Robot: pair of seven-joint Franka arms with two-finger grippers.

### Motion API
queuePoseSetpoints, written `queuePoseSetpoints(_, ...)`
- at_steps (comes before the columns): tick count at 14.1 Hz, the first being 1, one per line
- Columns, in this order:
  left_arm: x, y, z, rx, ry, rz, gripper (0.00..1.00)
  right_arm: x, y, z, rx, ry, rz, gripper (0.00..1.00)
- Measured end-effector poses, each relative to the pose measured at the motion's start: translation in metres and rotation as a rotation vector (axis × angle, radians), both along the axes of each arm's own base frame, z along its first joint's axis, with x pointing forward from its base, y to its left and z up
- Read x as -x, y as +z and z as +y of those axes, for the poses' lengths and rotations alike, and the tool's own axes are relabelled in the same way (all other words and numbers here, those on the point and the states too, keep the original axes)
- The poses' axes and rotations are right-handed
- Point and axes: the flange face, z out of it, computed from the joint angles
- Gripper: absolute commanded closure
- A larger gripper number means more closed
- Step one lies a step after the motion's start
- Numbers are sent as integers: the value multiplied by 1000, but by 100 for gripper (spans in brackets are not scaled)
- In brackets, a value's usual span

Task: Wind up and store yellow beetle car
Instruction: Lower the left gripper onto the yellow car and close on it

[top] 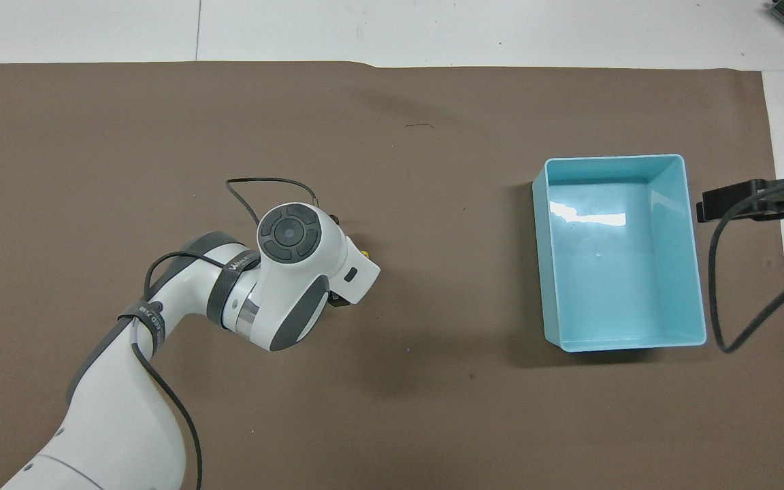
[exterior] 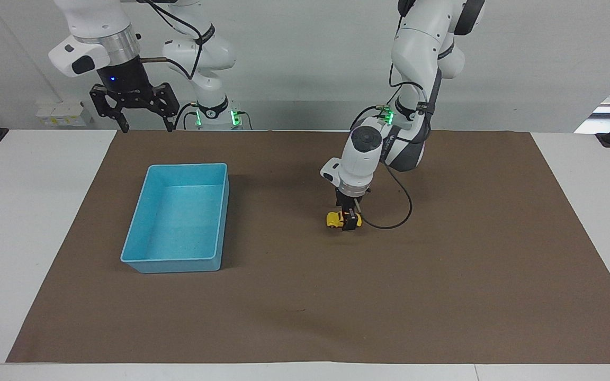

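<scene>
The yellow beetle car (exterior: 333,219) stands on the brown mat (exterior: 442,275), mid-table. My left gripper (exterior: 349,220) is down at the car, over its half toward the left arm's end, and covers that part. In the overhead view the left wrist hides the car except a yellow sliver (top: 365,252). The light blue bin (exterior: 178,264) stands empty on the mat toward the right arm's end; it also shows in the overhead view (top: 627,344). My right gripper (exterior: 145,125) waits open, raised over the right arm's end of the table, close to the bin.
A black cable (exterior: 397,211) loops from the left wrist down close to the mat beside the car. White table (exterior: 19,238) borders the mat at both ends.
</scene>
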Motion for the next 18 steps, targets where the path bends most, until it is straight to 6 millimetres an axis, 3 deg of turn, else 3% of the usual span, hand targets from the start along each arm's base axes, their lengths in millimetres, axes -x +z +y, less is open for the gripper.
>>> queuePoseSetpoints(1,0,0,-1,-6,-1,-2,46,0,0,0,0,0,0,0)
queuePoseSetpoints(3,0,1,0,-14,-4,-3,65,0,0,0,0,0,0,0)
queuePoseSetpoints(4,0,1,0,-16,-6,-4,70,0,0,0,0,0,0,0)
queuePoseSetpoints(5,0,1,0,-19,-8,-5,94,0,0,0,0,0,0,0)
queuePoseSetpoints(6,0,1,0,-21,-9,-5,100,0,0,0,0,0,0,0)
queuePoseSetpoints(18,-3,1,11,-38,-14,1,100,0,0,0,0,0,0,0)
